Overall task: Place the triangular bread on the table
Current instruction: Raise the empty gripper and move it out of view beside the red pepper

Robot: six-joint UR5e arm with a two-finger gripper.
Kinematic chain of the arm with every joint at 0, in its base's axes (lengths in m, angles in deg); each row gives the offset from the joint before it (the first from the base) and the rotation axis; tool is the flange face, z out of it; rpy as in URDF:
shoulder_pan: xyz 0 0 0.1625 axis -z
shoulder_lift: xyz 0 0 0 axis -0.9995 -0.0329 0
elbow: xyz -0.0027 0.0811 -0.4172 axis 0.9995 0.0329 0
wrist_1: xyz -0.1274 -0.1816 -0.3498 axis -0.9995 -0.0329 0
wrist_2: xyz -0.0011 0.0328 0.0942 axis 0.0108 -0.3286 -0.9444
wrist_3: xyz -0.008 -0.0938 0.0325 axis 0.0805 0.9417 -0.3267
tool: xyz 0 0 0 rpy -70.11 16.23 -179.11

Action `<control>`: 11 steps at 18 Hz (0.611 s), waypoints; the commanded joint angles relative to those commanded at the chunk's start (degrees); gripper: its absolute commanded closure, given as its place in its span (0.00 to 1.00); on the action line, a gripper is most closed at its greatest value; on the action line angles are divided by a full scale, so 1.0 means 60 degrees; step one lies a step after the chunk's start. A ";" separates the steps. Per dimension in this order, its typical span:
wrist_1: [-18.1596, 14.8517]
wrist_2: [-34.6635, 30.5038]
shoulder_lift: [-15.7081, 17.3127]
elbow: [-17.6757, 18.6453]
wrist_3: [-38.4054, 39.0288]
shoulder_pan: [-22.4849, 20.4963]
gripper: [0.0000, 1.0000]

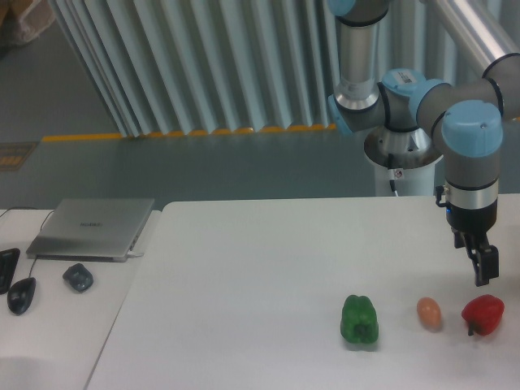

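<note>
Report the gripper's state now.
Gripper: above the red pepper, nothing visibly held; open or shut cannot be told.

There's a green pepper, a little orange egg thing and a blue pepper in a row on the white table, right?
Not quite. The camera view shows the green pepper and the egg-shaped thing on the white table, but the third pepper, below the gripper, is red, not blue.
</note>
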 joint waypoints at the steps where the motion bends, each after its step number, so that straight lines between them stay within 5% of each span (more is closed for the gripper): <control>1: 0.0000 0.0000 0.0000 0.0000 -0.0015 -0.0015 0.00; 11: 0.0015 0.0044 0.0088 0.0190 0.0014 -0.0644 0.00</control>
